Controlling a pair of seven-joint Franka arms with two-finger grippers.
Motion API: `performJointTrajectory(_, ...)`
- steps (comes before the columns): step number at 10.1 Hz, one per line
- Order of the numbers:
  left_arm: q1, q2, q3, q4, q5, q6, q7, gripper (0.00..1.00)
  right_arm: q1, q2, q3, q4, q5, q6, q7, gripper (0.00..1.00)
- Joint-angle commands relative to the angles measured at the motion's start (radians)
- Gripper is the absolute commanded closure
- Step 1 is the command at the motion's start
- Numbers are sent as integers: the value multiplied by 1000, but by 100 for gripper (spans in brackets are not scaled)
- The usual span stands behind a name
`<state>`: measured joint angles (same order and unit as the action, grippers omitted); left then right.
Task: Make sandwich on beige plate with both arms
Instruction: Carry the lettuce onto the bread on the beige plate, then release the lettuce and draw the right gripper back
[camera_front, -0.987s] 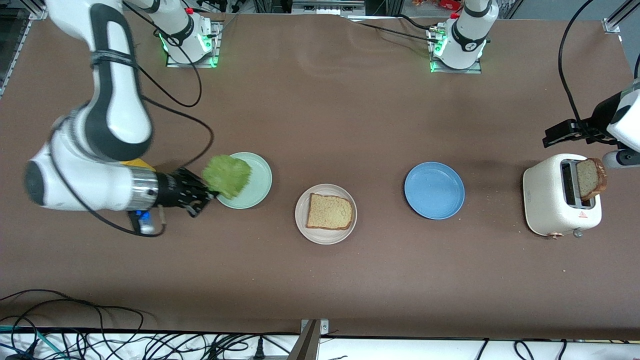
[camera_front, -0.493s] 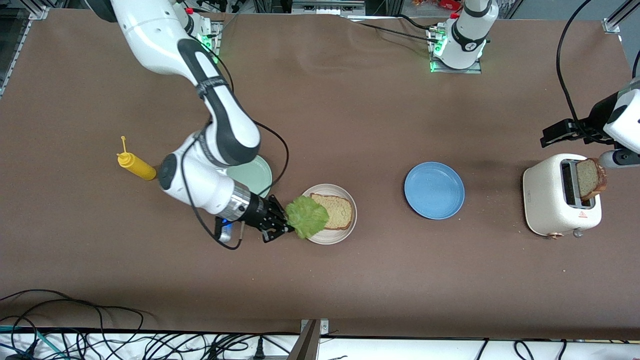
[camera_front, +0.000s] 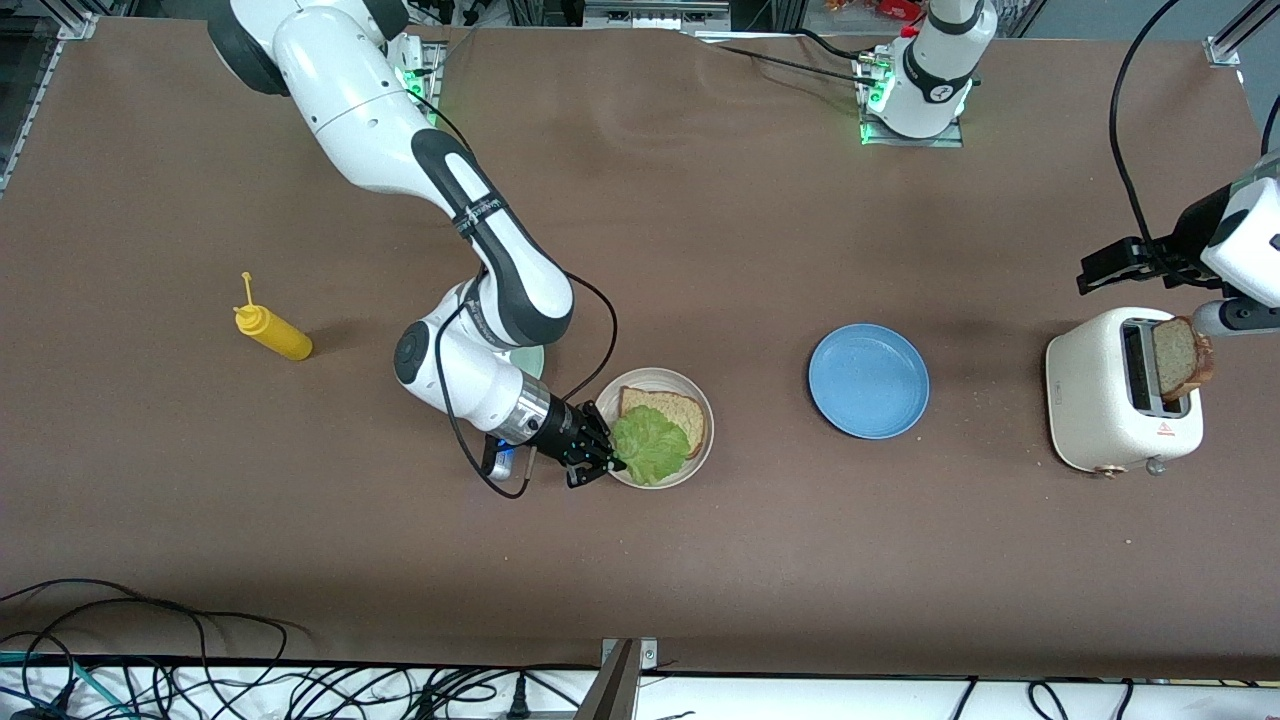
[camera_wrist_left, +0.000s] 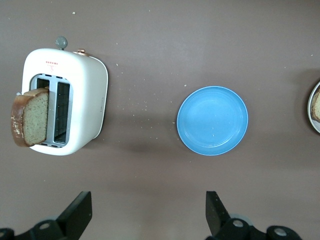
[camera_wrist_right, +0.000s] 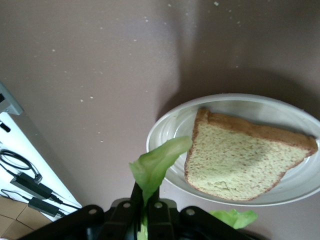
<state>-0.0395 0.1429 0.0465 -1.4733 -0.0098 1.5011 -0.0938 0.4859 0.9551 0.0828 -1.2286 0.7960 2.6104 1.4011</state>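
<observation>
The beige plate (camera_front: 699, 435) sits mid-table with one tan bread slice (camera_front: 675, 411) on it. My right gripper (camera_front: 610, 462) is at the plate's rim nearest the right arm's end, shut on a ruffled green lettuce leaf (camera_front: 652, 445) that hangs over the bread and plate. In the right wrist view the lettuce leaf (camera_wrist_right: 155, 165) stands pinched in the right gripper (camera_wrist_right: 147, 200), with the bread slice (camera_wrist_right: 240, 160) on the beige plate (camera_wrist_right: 170, 125) close by. A second bread slice (camera_front: 1180, 357) stands in the white toaster (camera_front: 1100, 400). My left gripper (camera_wrist_left: 147, 212) hangs open above the table beside the toaster (camera_wrist_left: 85, 100).
A blue plate (camera_front: 868, 380) lies between the beige plate and the toaster. A mint-green plate (camera_front: 532, 362) is mostly hidden under the right arm. A yellow squeeze bottle (camera_front: 272, 333) lies toward the right arm's end. Cables run along the table's near edge.
My right arm swung from the mint-green plate to the beige plate, carrying the lettuce, which now hangs over the bread slice. The left arm has barely moved.
</observation>
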Motion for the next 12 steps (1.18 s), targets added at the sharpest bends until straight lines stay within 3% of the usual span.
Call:
performJointTrajectory(1, 0, 1, -2, 11, 11, -10, 16, 0, -6, 13, 20, -5, 25, -1, 7, 80)
performJointTrajectory(2, 0, 1, -2, 8, 11, -10, 17, 0, -3, 13, 20, -6, 25, -1, 10, 42)
performJointTrajectory(4, 1, 1, -2, 5, 11, -7, 17, 0, 16, 11, 18, -6, 25, -1, 12, 2)
performJointTrajectory(6, 3, 1, -2, 5, 11, -6, 17, 0, 8, -1, 14, -6, 23, -9, 9, 0)
performJointTrajectory(8, 3, 1, -2, 4, 11, -6, 17, 0, -18, -53, -12, -6, 8, -114, 9, 0)
performJointTrajectory(10, 3, 1, -2, 2, 11, -6, 17, 0, -46, -139, -70, -3, 6, -339, 9, 0)
performJointTrajectory(12, 3, 1, -3, 4, 10, -4, 17, 0, -52, -234, -212, -2, -23, -641, -20, 0)
